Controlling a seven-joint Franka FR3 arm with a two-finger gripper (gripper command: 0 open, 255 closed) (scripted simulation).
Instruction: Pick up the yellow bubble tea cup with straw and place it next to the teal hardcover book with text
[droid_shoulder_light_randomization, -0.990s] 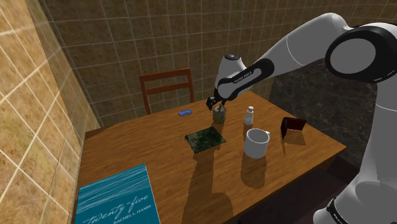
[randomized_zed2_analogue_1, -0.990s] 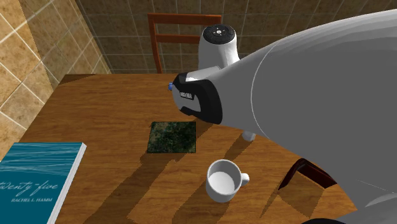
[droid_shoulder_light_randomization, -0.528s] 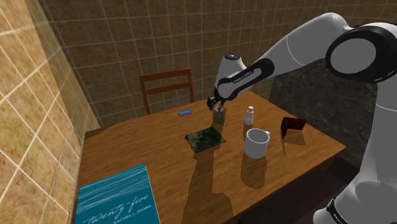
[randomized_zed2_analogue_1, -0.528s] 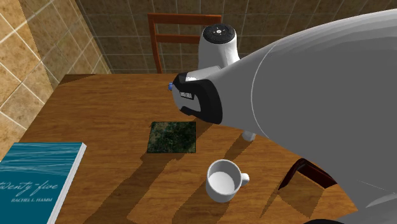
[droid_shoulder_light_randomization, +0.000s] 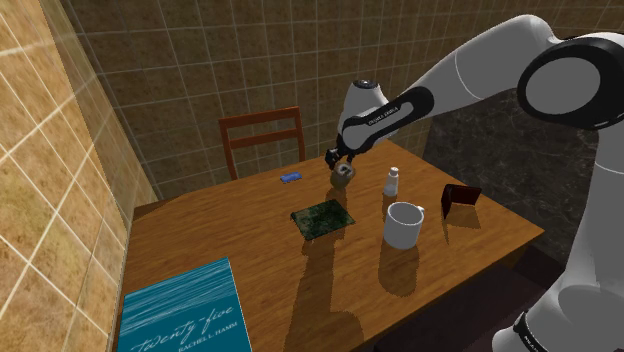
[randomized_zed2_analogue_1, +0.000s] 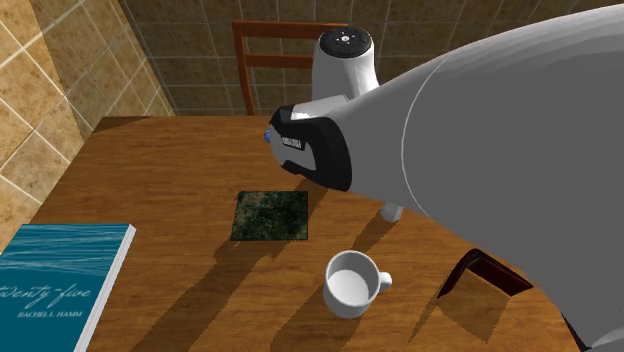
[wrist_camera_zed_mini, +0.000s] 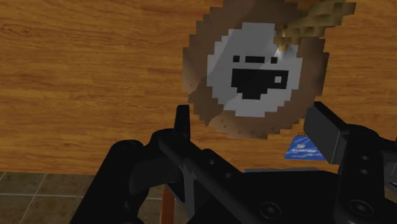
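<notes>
Bubble tea cup (wrist_camera_zed_mini: 254, 76): one. Brownish rim, pale lid with a black cup sign, yellowish straw (wrist_camera_zed_mini: 312, 16). It hangs over the far part of the worktop (droid_shoulder_light_randomization: 230, 250), seemingly just clear of it.
Fingers (wrist_camera_zed_mini: 323, 127): clasped on the cup from both sides.
Step in hand: the lift after the grasp, as judged — the carry is not yet begun.
Next move: raise the cup enough to pass over the mat, travel toward 7 o'clock in the shoulder view, then set it upright just beside the book — not on it.
Teal book (droid_shoulder_light_randomization: 185, 315): one, flat at the worktop's near corner, well apart from the cup.
Dark green mat (droid_shoulder_light_randomization: 323, 218): one, near the cup at 7 o'clock.
White bottle (droid_shoulder_light_randomization: 392, 181): one, at 3 o'clock.
White mug (droid_shoulder_light_randomization: 403, 225): one, at 4 o'clock.
Small blue item (droid_shoulder_light_randomization: 291, 177): one, at 9 o'clock.
Dark red folded item (droid_shoulder_light_randomization: 459, 198): one, past the bottle at 3 to 4 o'clock.
Chair (droid_shoulder_light_randomization: 262, 140): one, at 10 o'clock, behind the worktop.
</notes>
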